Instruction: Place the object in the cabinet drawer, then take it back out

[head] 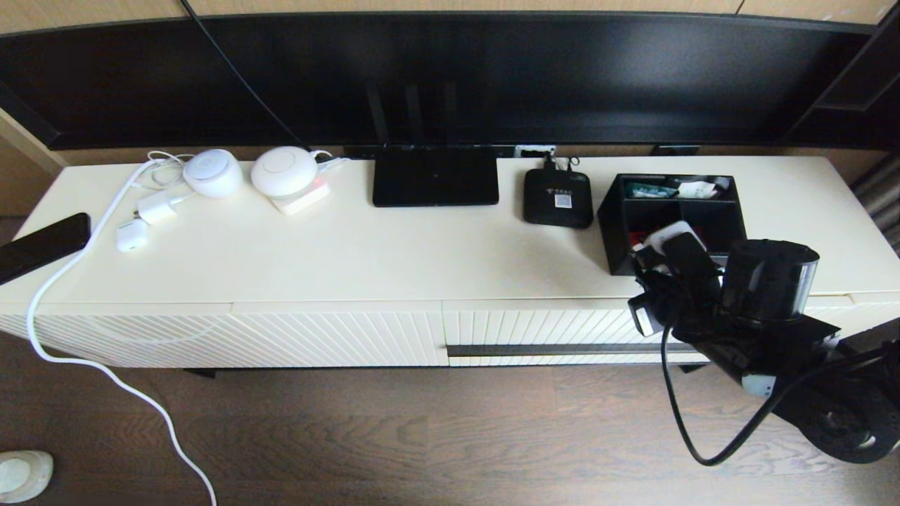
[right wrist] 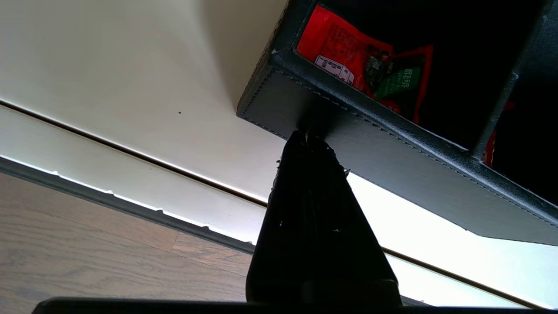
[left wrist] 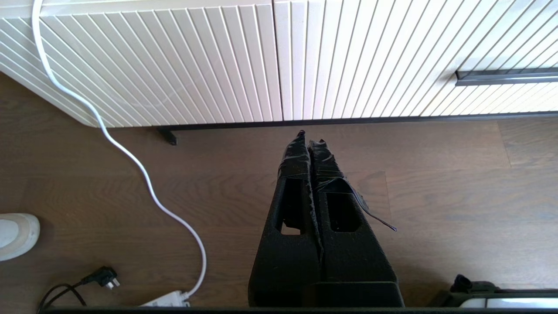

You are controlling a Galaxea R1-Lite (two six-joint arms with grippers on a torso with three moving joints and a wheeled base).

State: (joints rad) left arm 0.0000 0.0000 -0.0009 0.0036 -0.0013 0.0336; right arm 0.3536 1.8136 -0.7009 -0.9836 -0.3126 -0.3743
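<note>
The black organizer box (head: 671,214) stands on the cabinet top at the right, with colourful packets in its compartments; a red packet (right wrist: 362,65) shows in the right wrist view. My right gripper (right wrist: 307,136) is shut with nothing in it. Its tips are at the outside of the box's front wall (right wrist: 392,152), near the left corner. In the head view the right gripper (head: 650,270) sits at the box's front edge. The cabinet drawer (head: 562,325) below is closed, its dark bar handle (head: 562,349) free. My left gripper (left wrist: 310,137) is shut and empty, high over the floor.
Left of the box are a small black set-top box (head: 557,198) and a flat black router (head: 434,176), with white gadgets (head: 284,171) and chargers further left. A white cable (head: 70,267) hangs down to the wooden floor. The handleless ribbed panel (left wrist: 174,61) faces the left gripper.
</note>
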